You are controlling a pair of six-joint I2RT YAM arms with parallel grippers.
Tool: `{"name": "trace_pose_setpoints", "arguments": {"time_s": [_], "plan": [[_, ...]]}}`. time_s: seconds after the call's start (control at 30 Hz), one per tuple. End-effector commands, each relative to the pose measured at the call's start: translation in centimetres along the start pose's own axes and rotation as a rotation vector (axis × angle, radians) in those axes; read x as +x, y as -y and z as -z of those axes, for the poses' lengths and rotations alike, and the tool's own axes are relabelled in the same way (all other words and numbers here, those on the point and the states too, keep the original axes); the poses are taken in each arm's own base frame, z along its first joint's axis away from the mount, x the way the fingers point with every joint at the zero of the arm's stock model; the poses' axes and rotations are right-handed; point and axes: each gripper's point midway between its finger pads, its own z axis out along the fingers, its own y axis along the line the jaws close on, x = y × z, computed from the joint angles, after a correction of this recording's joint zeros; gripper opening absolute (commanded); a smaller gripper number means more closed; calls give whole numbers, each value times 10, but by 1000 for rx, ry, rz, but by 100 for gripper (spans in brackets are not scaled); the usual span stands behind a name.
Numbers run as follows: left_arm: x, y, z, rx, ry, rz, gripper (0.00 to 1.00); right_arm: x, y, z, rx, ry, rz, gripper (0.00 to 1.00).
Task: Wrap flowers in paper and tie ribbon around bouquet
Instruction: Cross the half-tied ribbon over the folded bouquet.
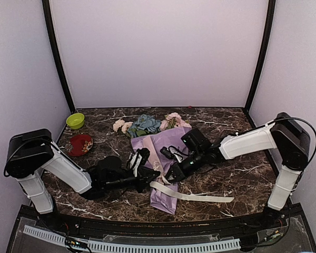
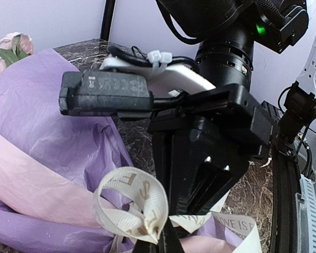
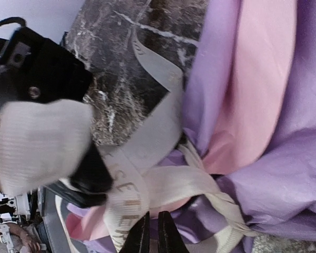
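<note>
Bouquet (image 1: 166,147) is lying in the middle of the surface (image 1: 242,179), blooms (image 1: 145,125) toward the back wall (image 1: 158,52). Left end effector (image 2: 157,238) is clenched on a loop of the ribbon (image 2: 131,203) near the stem end. Right end effector (image 3: 152,231), just beside it, is squeezed nearly shut, and I can't tell if any ribbon's caught in there.

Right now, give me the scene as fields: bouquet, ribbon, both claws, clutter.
bouquet: lilac cone lying mid-table, flowers at its far end
ribbon: crossed loosely around the cone's narrow part, one tail trailing right on the table; no finished bow visible
left claw: shut on the ribbon, holding a loop
right claw: tips nearly together beside the crossing; unclear whether it grips the ribbon
clutter: green bowl and red plate, far left, apart from the bouquet
</note>
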Motion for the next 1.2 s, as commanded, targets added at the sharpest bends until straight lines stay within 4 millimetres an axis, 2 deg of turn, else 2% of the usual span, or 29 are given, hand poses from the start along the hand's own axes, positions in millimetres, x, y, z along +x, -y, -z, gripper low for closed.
{"name": "trace_pose_setpoints", "arguments": {"time_s": [0.0,0.1,0.23,0.37,0.5,0.7,0.83,0.9,0.97,1.07,1.17], "plan": [[-9,1,-2,5,25,-24,0,-15,-42,8,-232,54,117,7],[-9,0,-5,3,28,-33,0,-15,-42,9,-317,70,95,8],[-12,4,-8,27,38,-36,0,-13,-35,0,-376,42,66,10],[-11,2,-9,28,39,-22,0,-19,-40,6,-445,64,79,14],[-10,0,-10,33,38,-7,0,-20,-37,4,-473,79,71,16],[-7,-3,-14,26,22,5,0,-24,-55,16,-607,130,66,19],[-7,-2,-14,35,22,6,0,-25,-57,12,-627,126,62,20],[-6,-2,-14,35,19,4,0,-27,-64,15,-647,131,88,21],[-6,-3,-14,29,23,3,0,-28,-68,12,-641,122,96,23],[-7,-1,-15,41,28,-7,0,-29,-54,-3,-527,104,102,23],[-5,-2,-19,38,20,-7,0,-17,-45,-19,-424,18,123,25]]}}
